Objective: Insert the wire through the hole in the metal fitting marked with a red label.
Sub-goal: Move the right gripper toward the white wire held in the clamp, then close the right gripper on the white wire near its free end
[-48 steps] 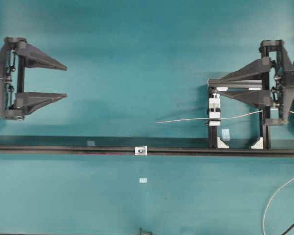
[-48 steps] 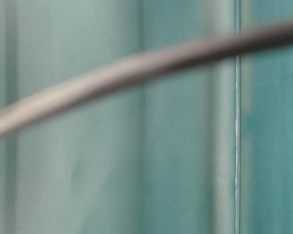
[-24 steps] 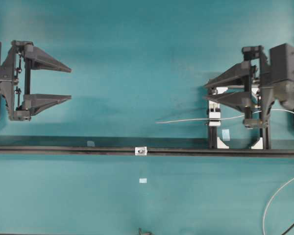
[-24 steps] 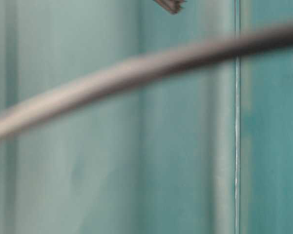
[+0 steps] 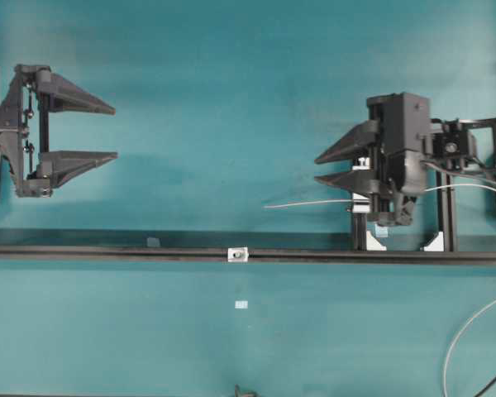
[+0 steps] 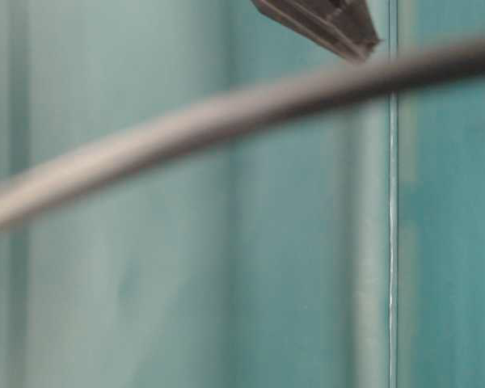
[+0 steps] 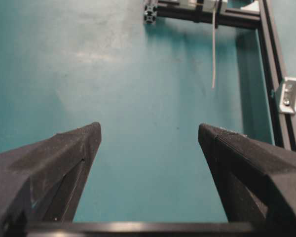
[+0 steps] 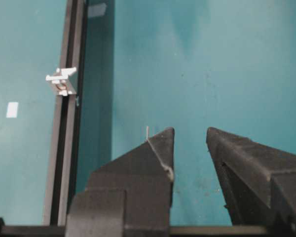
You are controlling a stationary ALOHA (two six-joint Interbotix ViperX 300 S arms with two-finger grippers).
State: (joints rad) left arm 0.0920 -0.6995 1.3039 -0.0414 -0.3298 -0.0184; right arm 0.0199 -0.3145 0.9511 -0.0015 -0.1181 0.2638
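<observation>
Along the black rail, thin wavy wire nears square silvery fitting.

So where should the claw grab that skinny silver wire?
Probably on the free straight stretch of the thin silver-grey wire, just left of the white-and-black clamp block. It sticks out sideways over the teal table, so coming from above, fingers either side, looks easiest. The right claw hovers nearby, open.

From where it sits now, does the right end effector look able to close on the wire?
Probably not. The right end effector is open and above the wire, whose free end sticks out past the clamp block. In the wrist view the wire lies outside the jaws, along one finger.
</observation>
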